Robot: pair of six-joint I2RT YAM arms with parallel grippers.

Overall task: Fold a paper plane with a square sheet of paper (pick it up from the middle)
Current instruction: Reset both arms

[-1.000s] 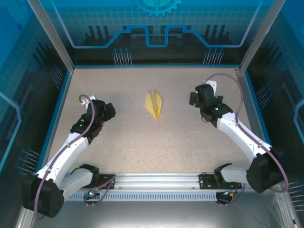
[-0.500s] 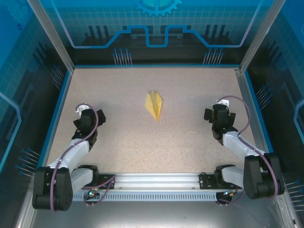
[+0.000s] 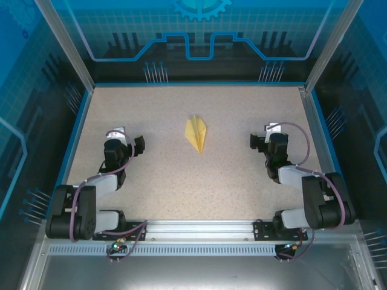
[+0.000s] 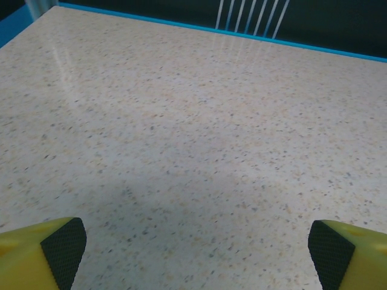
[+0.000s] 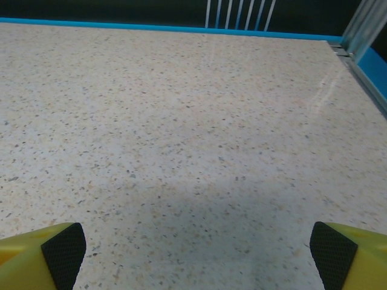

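Your left gripper (image 4: 195, 251): jaws spread wide, nothing between the pads (image 4: 63, 248), bare speckled table (image 4: 193, 121) ahead of them. Right gripper (image 5: 196, 251): likewise released, pads (image 5: 63, 248) empty. Plane (image 3: 196, 133) lies flat on the table between the two grippers, well apart from each: off to the left gripper's right, off to the right gripper's left. Its narrow tip points toward the arm bases. Neither gripper touches it.
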